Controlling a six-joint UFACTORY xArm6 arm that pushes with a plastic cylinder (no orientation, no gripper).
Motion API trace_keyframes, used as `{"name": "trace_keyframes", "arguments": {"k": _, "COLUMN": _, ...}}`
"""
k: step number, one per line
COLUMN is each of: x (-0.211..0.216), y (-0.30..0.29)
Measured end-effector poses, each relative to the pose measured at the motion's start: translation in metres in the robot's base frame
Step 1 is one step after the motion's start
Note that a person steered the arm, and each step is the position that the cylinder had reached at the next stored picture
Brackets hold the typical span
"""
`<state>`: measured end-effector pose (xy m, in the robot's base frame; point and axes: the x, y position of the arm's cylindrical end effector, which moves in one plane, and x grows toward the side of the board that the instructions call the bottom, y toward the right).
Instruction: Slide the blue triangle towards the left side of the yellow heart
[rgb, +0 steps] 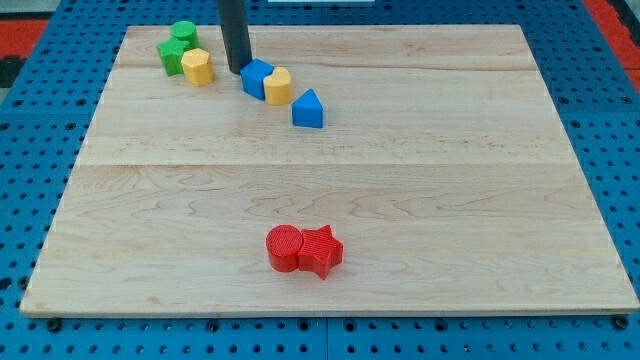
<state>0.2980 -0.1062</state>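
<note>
The blue triangle (308, 109) lies near the view's top, left of centre. Up and to its left a yellow block (278, 86), seemingly the heart, touches a blue cube (257, 77) on its left. The triangle sits just off the yellow block's lower right. My tip (238, 69) rests on the board right at the blue cube's left side, up and to the left of the triangle. A second yellow block (198, 67), looking like a pentagon, lies left of the tip.
Two green blocks (176, 44) sit at the top left corner, touching the second yellow block. A red cylinder (284, 248) and a red star (321, 251) lie together near the bottom centre. The wooden board (480, 200) ends in blue pegboard.
</note>
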Motion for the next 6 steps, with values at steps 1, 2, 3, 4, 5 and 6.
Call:
{"name": "trace_keyframes", "arguments": {"k": 1, "x": 0.037, "y": 0.017}}
{"name": "trace_keyframes", "arguments": {"k": 2, "x": 0.052, "y": 0.016}}
{"name": "trace_keyframes", "arguments": {"k": 3, "x": 0.079, "y": 0.040}}
{"name": "trace_keyframes", "arguments": {"k": 4, "x": 0.118, "y": 0.058}}
{"name": "trace_keyframes", "arguments": {"k": 5, "x": 0.111, "y": 0.096}}
{"name": "trace_keyframes", "arguments": {"k": 6, "x": 0.085, "y": 0.097}}
